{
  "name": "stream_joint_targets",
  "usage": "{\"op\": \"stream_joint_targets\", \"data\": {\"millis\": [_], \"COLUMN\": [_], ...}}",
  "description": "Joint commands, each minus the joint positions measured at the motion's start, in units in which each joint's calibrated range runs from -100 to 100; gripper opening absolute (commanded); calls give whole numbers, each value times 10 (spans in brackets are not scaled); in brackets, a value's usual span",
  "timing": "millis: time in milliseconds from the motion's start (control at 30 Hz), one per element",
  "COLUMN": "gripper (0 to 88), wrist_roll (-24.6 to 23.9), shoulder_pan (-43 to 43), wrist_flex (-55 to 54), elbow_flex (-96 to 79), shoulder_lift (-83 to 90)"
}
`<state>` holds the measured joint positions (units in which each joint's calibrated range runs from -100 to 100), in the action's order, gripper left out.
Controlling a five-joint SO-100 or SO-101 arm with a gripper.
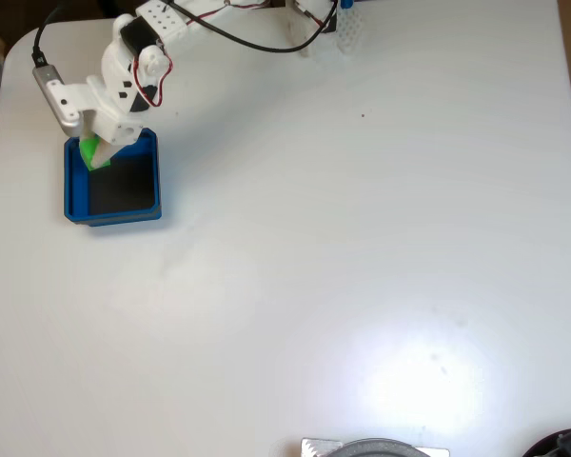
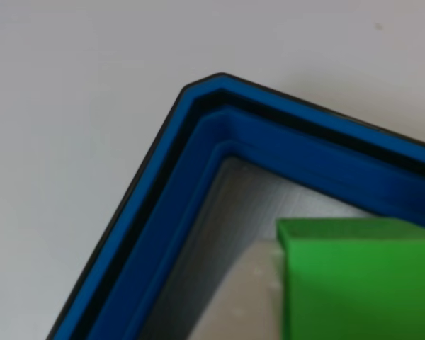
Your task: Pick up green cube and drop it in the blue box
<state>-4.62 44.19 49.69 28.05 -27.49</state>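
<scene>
In the fixed view the blue box (image 1: 158, 186) sits at the table's left, its dark floor showing. My white gripper (image 1: 98, 158) hangs over the box's upper left corner, shut on the green cube (image 1: 89, 149), which peeks out between the fingers just inside the rim. The other view looks down close on a corner of the blue box (image 2: 198, 163). There the green cube (image 2: 361, 283) fills the lower right, over the box's inner floor, with a pale finger (image 2: 248, 297) beside it.
The white table (image 1: 362, 238) stretches wide to the right of the box. A black cable (image 1: 257, 43) and the arm's base lie along the top edge. A grey object (image 1: 371, 447) sits at the bottom edge, a dark one (image 1: 566, 443) at the bottom right corner.
</scene>
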Motion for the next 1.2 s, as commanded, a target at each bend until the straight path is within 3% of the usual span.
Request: {"op": "stream_joint_targets", "data": {"millis": [0, 600, 900, 1167], "gripper": [21, 25, 141, 148], "wrist_roll": [2, -3, -3, -2], "shoulder_pan": [7, 7, 7, 8], "wrist_flex": [-15, -12, -12, -11], "elbow_flex": [44, 38, 38, 37], "shoulder_lift": [-4, -8, -6, -4]}}
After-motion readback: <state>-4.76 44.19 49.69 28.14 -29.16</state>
